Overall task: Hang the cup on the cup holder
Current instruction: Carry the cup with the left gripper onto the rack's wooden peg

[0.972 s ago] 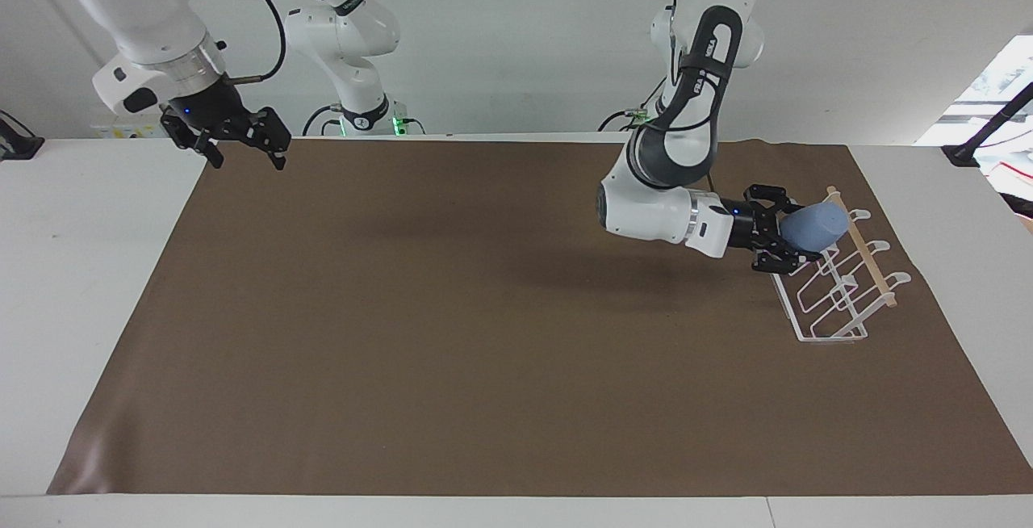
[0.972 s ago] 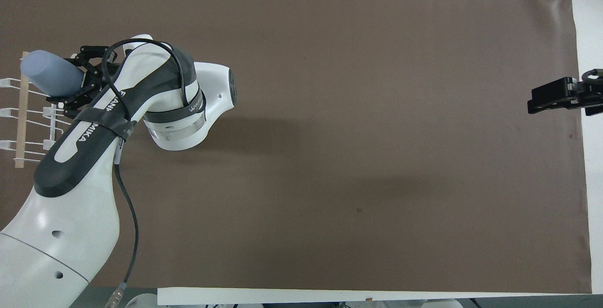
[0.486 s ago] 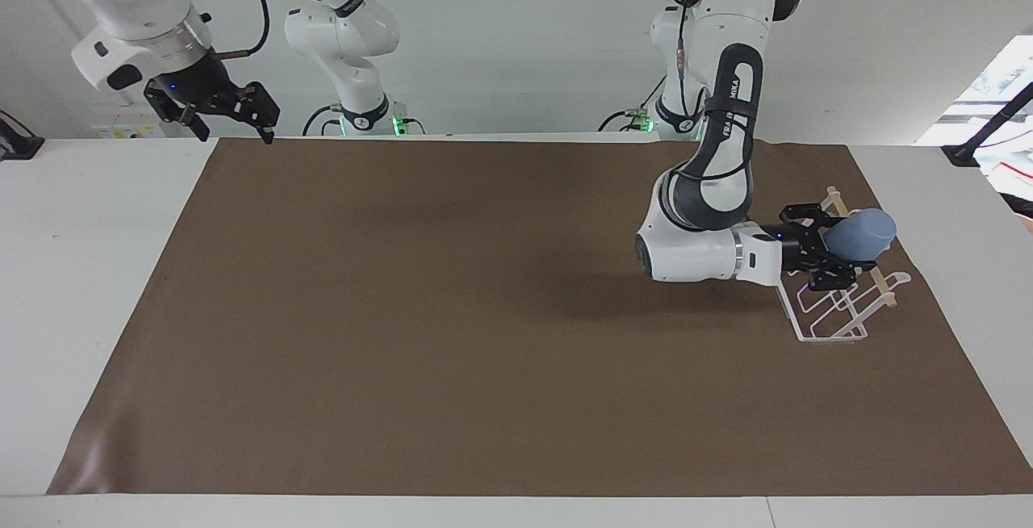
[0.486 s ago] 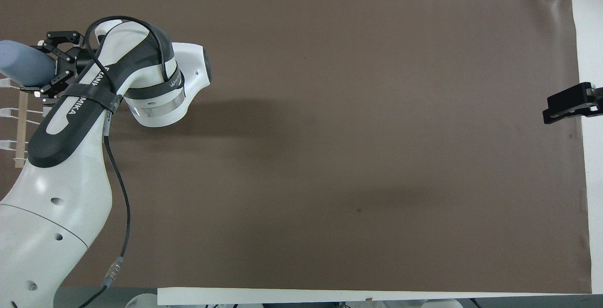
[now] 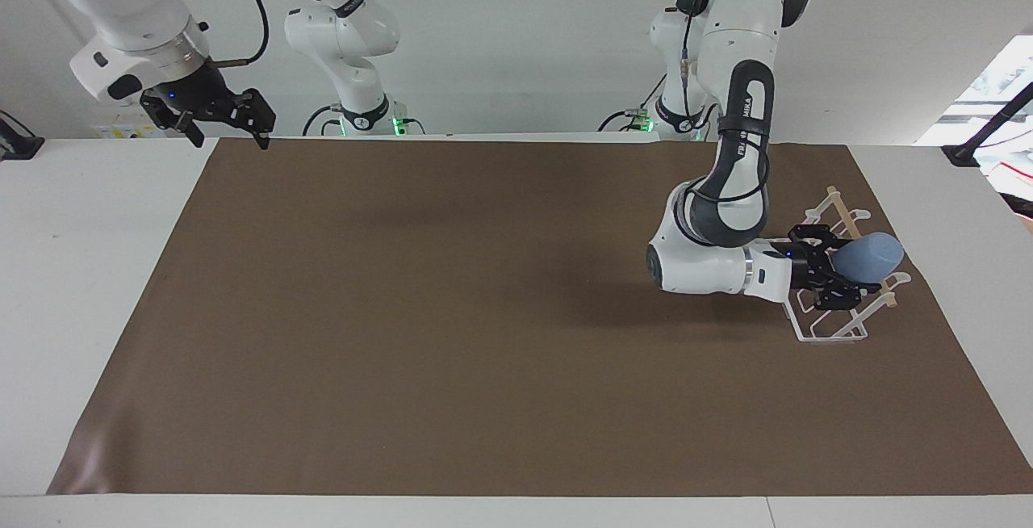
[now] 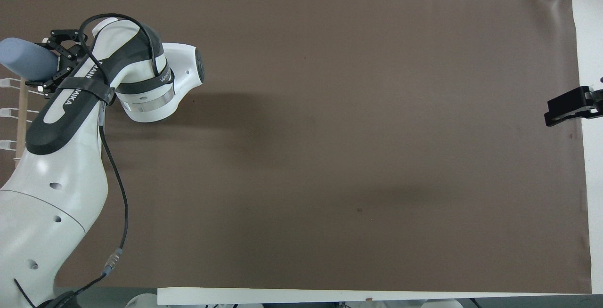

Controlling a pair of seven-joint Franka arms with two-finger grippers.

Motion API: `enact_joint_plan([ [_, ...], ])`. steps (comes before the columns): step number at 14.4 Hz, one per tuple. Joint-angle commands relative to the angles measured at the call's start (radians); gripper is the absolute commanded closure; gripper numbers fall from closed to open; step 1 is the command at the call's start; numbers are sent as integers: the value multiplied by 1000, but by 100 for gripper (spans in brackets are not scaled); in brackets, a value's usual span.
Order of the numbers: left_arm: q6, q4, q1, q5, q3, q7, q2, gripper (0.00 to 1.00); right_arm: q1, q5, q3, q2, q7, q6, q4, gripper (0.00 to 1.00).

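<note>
The light blue cup (image 5: 871, 258) lies on its side in my left gripper (image 5: 839, 268), which is shut on its mouth end. The cup is over the cup holder (image 5: 831, 333), a white wire rack with a wooden rod (image 5: 842, 208) across its top, standing at the left arm's end of the table. The cup sits level with the rod and upper prongs; I cannot tell whether it touches them. In the overhead view the cup (image 6: 24, 62) and left gripper (image 6: 41, 60) cover part of the rack (image 6: 9, 110). My right gripper (image 5: 219, 120) is open and empty, raised at the mat's corner by its base.
A brown mat (image 5: 452, 310) covers most of the white table (image 5: 73, 286). The right gripper's tip (image 6: 565, 110) shows at the mat's edge in the overhead view. The left arm's forearm (image 5: 702, 266) slopes down from high above the mat beside the rack.
My left gripper has carried the cup along the rack toward the left arm's end of the table and lowered it. My right gripper has drawn back and up toward its base.
</note>
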Motion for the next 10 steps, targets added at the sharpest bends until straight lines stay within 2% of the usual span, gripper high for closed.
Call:
enact_joint_plan([
  [1,25,6,7,10,-3,-44,27,100,-18,-21,11,-26,-60,14,-33,1],
  [2,28,0,7,4,-4,-52,30,100,-30,-19,11,-26,-75,14,-34,1],
  [3,29,0,4,-3,-6,-48,30,96,-44,-12,11,-26,-72,14,-34,1],
  [4,52,2,4,-11,-6,-37,30,31,-53,-7,11,-25,-74,12,-34,1],
  [5,72,3,7,-13,-4,-37,30,2,-55,-5,11,-26,-77,12,-34,1],
  [10,69,8,4,-16,-4,-38,30,0,-60,5,11,-26,-66,30,-40,1],
])
